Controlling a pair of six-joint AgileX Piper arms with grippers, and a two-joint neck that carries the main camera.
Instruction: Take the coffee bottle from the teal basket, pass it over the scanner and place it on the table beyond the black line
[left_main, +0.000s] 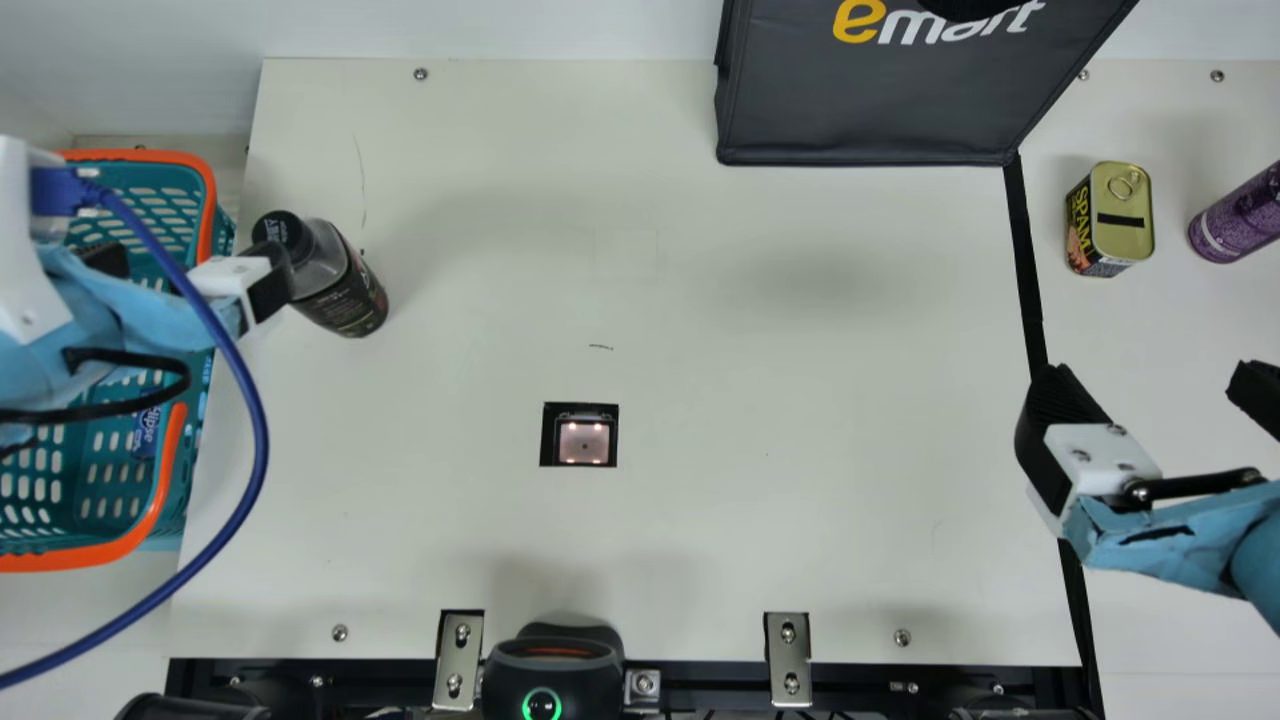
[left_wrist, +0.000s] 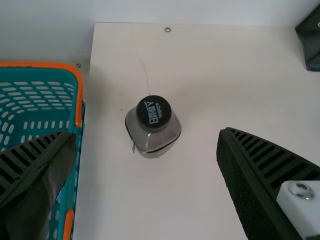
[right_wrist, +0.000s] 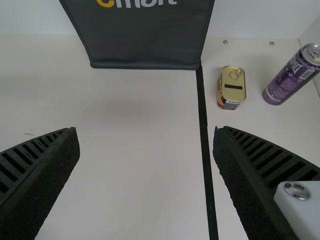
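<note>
A: Stage?
B: Teal basket (left_main: 70, 558), under left end effector (left_wrist: 147, 136): removal complete. Left end effector: fingers apart; right end effector (right_wrist: 146, 131): likewise. Coffee bottle (left_main: 350, 290): upright on surface (left_main: 700, 520), before left fingers. Next: grip, carry rightward over scanner (left_main: 583, 440).
A: Views?
B: Left wrist: gaps flanking bottle. Main: finger overlapping it.

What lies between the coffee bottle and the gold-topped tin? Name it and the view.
In the main view, the black line runs between the coffee bottle and the tin, closer to the tin; the scanner sits off that straight path.
</note>
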